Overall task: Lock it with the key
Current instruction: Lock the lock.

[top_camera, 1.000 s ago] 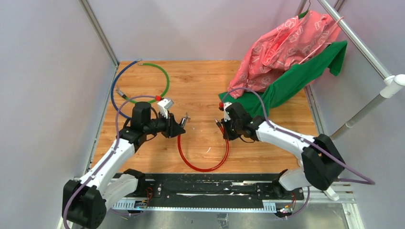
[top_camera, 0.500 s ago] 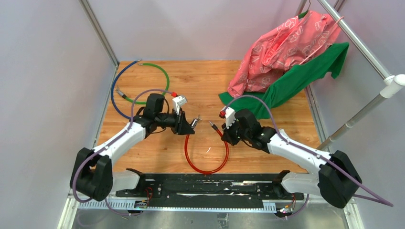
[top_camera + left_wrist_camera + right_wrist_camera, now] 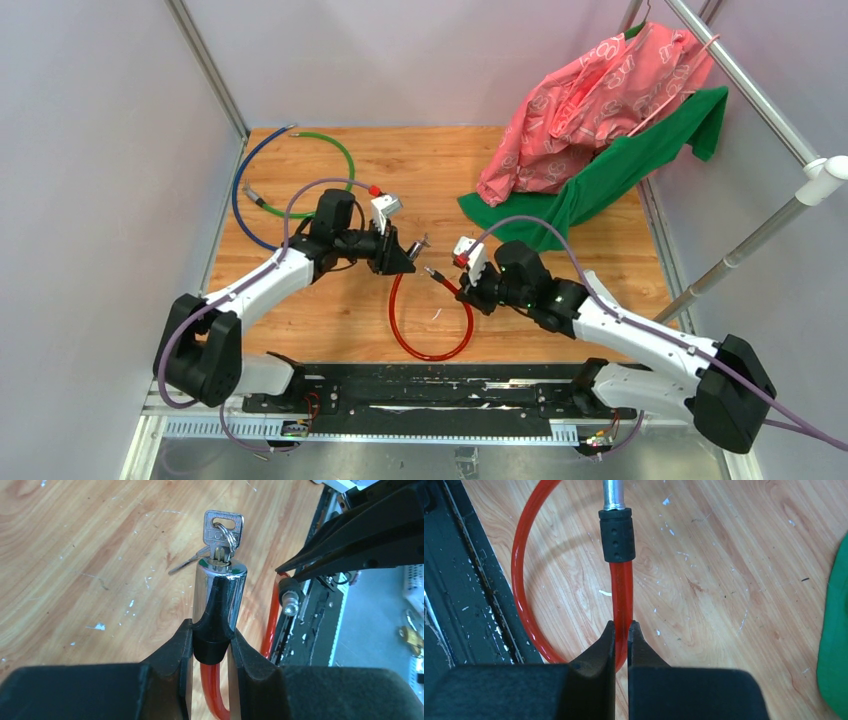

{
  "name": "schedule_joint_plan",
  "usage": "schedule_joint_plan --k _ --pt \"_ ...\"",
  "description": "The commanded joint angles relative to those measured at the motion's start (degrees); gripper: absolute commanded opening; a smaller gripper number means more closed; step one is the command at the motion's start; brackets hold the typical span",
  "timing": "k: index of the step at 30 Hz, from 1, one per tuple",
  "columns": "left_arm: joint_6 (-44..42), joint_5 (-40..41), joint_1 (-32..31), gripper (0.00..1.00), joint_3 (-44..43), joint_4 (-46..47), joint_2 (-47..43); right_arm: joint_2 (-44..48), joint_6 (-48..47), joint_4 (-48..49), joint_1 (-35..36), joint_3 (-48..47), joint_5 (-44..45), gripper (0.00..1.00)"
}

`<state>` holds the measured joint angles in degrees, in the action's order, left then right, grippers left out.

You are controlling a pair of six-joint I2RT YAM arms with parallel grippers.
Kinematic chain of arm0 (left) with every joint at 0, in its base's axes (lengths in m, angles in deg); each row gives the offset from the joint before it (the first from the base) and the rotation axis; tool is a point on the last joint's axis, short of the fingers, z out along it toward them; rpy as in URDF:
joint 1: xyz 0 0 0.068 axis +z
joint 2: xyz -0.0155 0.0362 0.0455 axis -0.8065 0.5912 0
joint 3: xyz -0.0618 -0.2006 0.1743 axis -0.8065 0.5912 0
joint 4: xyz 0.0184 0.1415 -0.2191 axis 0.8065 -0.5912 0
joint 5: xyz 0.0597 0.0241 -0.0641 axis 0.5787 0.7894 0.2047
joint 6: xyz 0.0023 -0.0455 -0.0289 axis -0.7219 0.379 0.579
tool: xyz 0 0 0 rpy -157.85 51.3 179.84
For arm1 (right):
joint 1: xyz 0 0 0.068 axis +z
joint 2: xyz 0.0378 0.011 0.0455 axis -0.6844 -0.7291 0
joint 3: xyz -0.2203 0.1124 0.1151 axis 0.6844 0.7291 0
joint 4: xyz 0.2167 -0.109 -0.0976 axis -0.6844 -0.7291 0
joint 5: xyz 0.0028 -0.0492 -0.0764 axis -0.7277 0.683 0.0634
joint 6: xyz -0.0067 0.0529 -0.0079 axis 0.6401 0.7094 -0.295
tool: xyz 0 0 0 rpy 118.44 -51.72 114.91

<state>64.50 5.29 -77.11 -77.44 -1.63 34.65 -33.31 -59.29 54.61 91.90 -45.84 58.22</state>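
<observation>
The red cable [image 3: 430, 348] lies in a loop on the wooden table, with both ends lifted. My left gripper [image 3: 211, 630] is shut on the black collar of its chrome lock cylinder [image 3: 220, 587]. The key [image 3: 223, 529] stands inserted in the cylinder's top, and another key hangs from its ring. My right gripper [image 3: 622, 627] is shut on the red cable [image 3: 621, 587] just below the black sleeve [image 3: 616, 535] and silver pin [image 3: 613, 492]. In the top view the pin end [image 3: 433, 271] sits just right of the cylinder [image 3: 416, 247], apart from it.
A blue cable [image 3: 240, 200] and a green cable [image 3: 340, 150] lie at the back left. Pink cloth [image 3: 590, 95] and green cloth [image 3: 610, 170] hang from a metal rack [image 3: 740, 75] at the back right. A black rail [image 3: 430, 390] runs along the near edge.
Both arms have swung toward the table's middle, bringing the cylinder and the pin end close together. The red loop has narrowed. Both grips are unchanged.
</observation>
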Motion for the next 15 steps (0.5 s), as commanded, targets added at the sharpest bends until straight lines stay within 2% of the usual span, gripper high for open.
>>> schedule_joint_plan --k 1,6,15 --pt "-4.14 4.13 -1.92 0.0 -1.79 0.93 -2.74 -3.86 -1.59 -1.94 1.08 -4.32 -1.08 0.0" --pt "-7.64 6.73 -2.97 0.0 -1.94 -0.77 -3.37 -8.66 -0.57 -4.04 1.08 -7.65 0.65 0.0" --pt "-9.77 7.43 -4.28 0.0 -0.92 -1.07 -3.47 -7.39 0.39 -2.53 1.04 -6.55 3.02 0.0"
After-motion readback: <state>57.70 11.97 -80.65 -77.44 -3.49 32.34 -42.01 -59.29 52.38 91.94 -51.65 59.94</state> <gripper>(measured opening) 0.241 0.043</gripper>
